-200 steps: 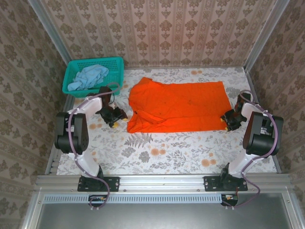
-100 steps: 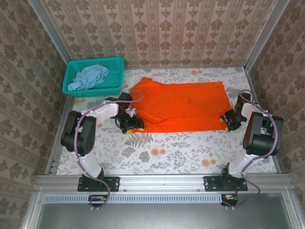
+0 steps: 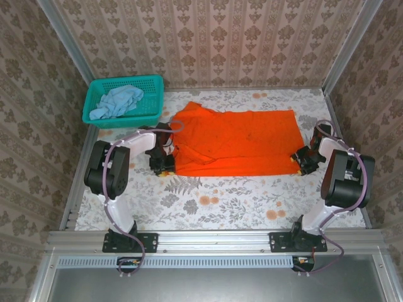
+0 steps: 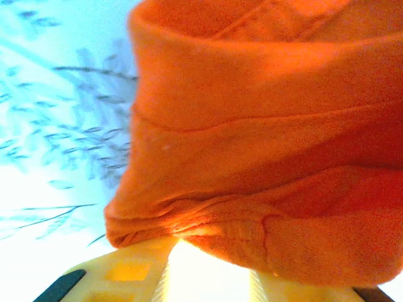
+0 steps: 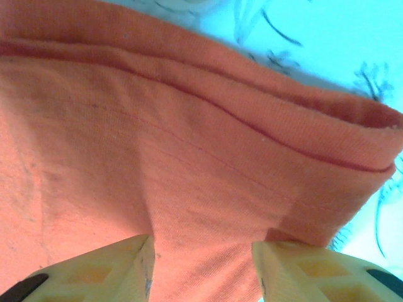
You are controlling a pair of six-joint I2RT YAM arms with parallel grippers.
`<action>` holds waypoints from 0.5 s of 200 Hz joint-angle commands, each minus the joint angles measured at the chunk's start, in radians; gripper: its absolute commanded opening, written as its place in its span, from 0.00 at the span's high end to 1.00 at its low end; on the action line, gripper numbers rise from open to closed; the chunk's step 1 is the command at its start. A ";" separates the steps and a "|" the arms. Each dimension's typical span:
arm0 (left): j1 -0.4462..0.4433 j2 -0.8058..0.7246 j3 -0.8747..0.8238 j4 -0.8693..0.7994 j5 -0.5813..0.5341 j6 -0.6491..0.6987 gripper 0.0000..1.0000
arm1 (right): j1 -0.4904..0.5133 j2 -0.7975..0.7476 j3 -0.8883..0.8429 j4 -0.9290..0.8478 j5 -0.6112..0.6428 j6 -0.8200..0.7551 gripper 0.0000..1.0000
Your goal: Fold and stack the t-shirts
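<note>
We are seeing the orange t-shirt [image 3: 239, 141] lying flat mid-table [image 3: 239, 201], its long axis running left to right, with the rumpled, sleeved end pointing left toward the teal basket [image 3: 154, 85] and the straight hem pointing right. The pale blue t-shirt [image 3: 116, 100] is sitting crumpled in that basket. The left gripper [image 3: 165, 165] is resting at the orange shirt's near left corner with bunched cloth against its fingers [image 4: 126, 274] — we cannot tell whether it is pinching — while the right gripper [image 3: 301, 160] is standing partly open, the folded hem between its jaws.
</note>
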 commanded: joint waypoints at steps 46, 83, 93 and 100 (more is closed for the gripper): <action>0.082 -0.134 -0.057 -0.168 -0.098 -0.039 0.58 | -0.001 -0.154 -0.068 -0.133 0.103 -0.023 0.28; 0.082 -0.186 0.058 -0.170 -0.044 -0.019 0.51 | 0.132 -0.252 -0.019 -0.081 0.126 -0.028 0.27; 0.078 -0.181 0.081 -0.136 0.023 -0.006 0.51 | 0.209 -0.269 -0.012 -0.008 0.116 -0.050 0.29; 0.072 -0.178 0.088 -0.101 0.079 0.006 0.51 | 0.265 -0.270 -0.011 0.045 0.098 -0.071 0.32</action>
